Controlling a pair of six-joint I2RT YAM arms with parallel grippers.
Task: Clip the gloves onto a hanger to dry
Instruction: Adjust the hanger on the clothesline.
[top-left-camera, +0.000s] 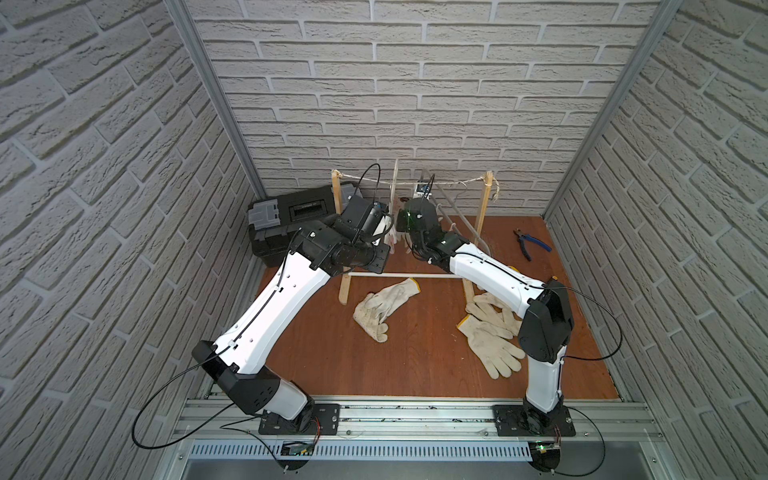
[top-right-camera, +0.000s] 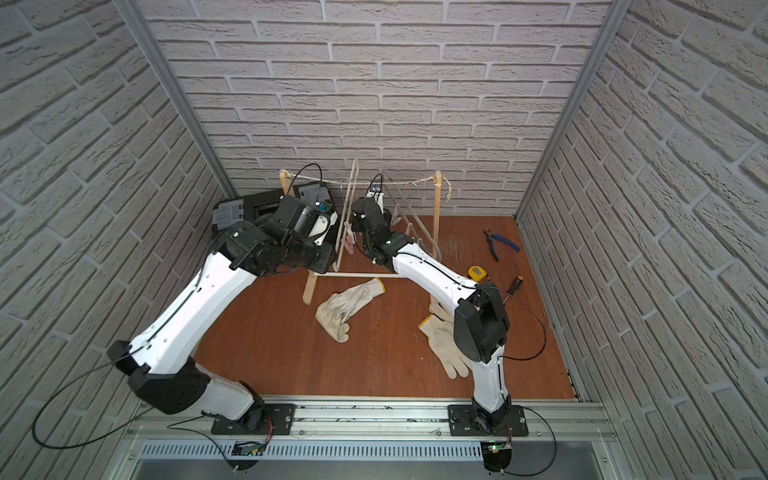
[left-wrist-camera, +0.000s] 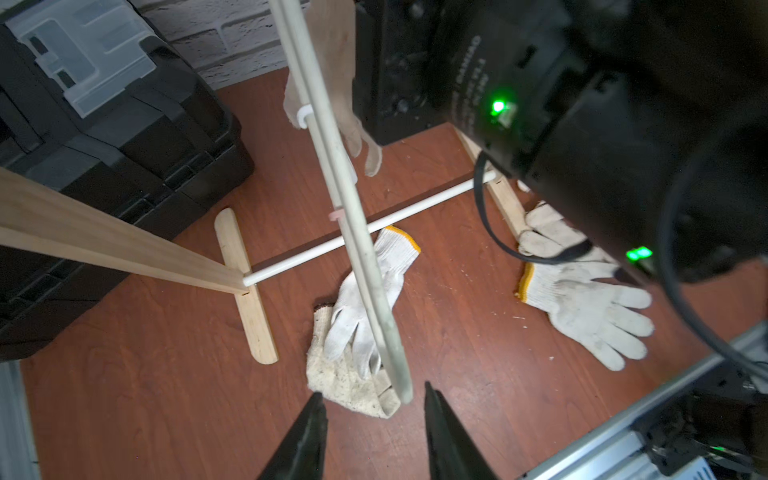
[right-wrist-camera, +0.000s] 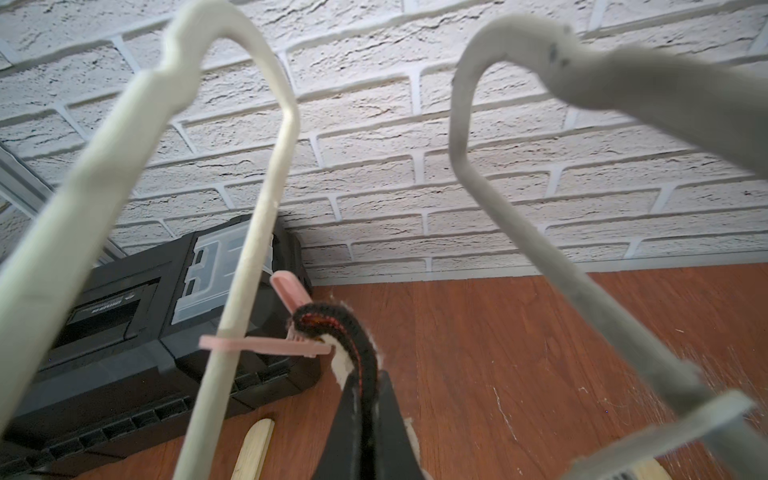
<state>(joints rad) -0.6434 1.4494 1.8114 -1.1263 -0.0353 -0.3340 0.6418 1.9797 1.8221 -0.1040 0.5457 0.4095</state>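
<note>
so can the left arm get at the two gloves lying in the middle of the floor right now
Probably yes, after backing off. The gloves lie bare on the floor, nothing on them, but the left gripper sits up at the white hanger, whose rim stands between its open fingers.

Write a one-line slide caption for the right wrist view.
Right gripper pinches a dark-edged glove cuff against the pink clip on a cream hanger, black toolbox behind.

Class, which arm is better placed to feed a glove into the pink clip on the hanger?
Right. The right gripper has its jaws shut on a glove cuff beside the pink clip on the hanger. The left gripper has open, empty jaws.
</note>
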